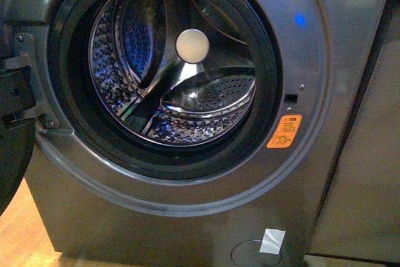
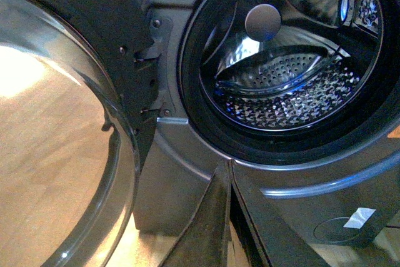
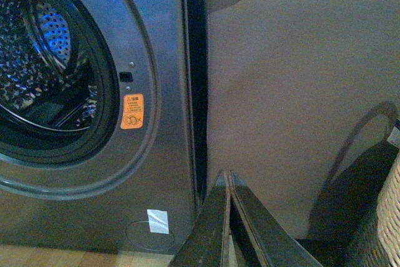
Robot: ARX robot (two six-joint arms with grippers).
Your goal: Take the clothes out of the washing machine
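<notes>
The grey washing machine fills the front view, its round black-rimmed mouth open onto the perforated steel drum with a white round knob at its back. No dark garment shows in the drum in any view. An orange sticker sits right of the mouth. My left gripper is shut and empty, pointing at the machine's front below the mouth. My right gripper is shut and empty, pointing at the gap between the machine and the beige cabinet. Neither gripper shows in the front view.
The machine's glass door hangs open at the left, hinged beside the mouth. A blue light glows on the front panel. A wicker basket stands by the cabinet. White tape marks the lower panel. The floor is light wood.
</notes>
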